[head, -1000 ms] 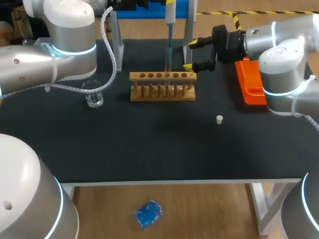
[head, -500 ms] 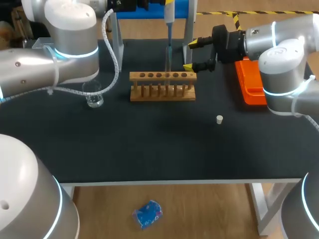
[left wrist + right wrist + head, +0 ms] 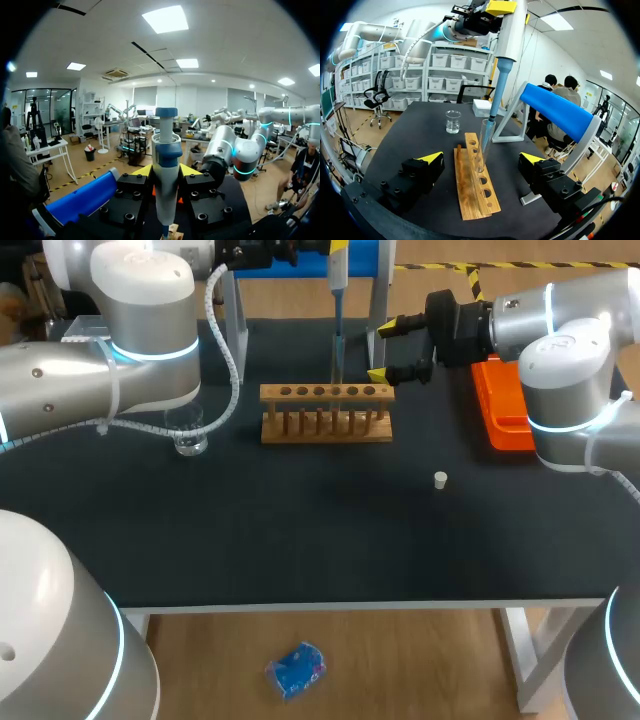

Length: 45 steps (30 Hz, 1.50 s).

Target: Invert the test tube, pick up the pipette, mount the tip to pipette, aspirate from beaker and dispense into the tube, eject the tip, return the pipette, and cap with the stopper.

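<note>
Holding pipette [image 3: 340, 275] upright over test tube [image 3: 483, 142]

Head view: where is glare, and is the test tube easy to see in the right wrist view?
Head view: glare on the left arm's shell and glints on the beaker; the table looks matte. Right wrist view: the clear test tube shows only faintly above the rack.

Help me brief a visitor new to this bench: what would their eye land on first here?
The blue and white pipette, clamped upright in the left tool, hangs over the wooden rack with its tip inside the test tube standing there. The right tool sits open near the rack's right end, and a bright orange tray lies at the table's right edge.
</note>
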Motion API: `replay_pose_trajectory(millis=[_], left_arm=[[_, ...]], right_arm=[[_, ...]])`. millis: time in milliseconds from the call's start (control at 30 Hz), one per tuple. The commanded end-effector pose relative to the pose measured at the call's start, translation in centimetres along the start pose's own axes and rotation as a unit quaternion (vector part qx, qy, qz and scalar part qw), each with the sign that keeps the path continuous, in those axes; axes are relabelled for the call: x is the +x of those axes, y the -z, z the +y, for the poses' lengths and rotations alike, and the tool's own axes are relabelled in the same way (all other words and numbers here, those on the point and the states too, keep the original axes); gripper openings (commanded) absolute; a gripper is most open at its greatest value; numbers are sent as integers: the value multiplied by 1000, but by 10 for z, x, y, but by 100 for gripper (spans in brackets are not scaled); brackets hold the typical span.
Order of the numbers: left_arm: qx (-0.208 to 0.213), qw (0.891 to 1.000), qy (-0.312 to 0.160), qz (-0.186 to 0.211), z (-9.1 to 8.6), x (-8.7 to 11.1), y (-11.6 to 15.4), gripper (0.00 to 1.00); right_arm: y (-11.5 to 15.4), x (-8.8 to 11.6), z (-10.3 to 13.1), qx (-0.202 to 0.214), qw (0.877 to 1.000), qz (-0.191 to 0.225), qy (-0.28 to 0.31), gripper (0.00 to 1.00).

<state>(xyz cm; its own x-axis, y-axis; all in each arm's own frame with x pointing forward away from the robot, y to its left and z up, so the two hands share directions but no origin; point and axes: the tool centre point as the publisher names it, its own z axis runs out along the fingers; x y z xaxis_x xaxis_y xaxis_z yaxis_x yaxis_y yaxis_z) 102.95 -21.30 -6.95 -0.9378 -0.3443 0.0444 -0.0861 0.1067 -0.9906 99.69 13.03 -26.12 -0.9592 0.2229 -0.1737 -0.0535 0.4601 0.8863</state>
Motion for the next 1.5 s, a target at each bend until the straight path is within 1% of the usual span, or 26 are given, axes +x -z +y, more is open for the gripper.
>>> replay_pose_trajectory(millis=[33, 367, 700, 1500], left_arm=[[3, 1000, -1, -1, 2, -1, -1, 0], [4, 1000, 1, 1, 3, -5, -3, 0], [0, 1000, 7, 3, 9, -3, -3, 0], [-4, 1000, 11, 3, 9, -2, -2, 0]], right_arm=[[0, 1, 0, 1, 1000, 0, 0, 100], [0, 1, 0, 1, 1000, 0, 0, 100], [0, 1, 0, 1, 1000, 0, 0, 100], [0, 1, 0, 1, 1000, 0, 0, 100]])
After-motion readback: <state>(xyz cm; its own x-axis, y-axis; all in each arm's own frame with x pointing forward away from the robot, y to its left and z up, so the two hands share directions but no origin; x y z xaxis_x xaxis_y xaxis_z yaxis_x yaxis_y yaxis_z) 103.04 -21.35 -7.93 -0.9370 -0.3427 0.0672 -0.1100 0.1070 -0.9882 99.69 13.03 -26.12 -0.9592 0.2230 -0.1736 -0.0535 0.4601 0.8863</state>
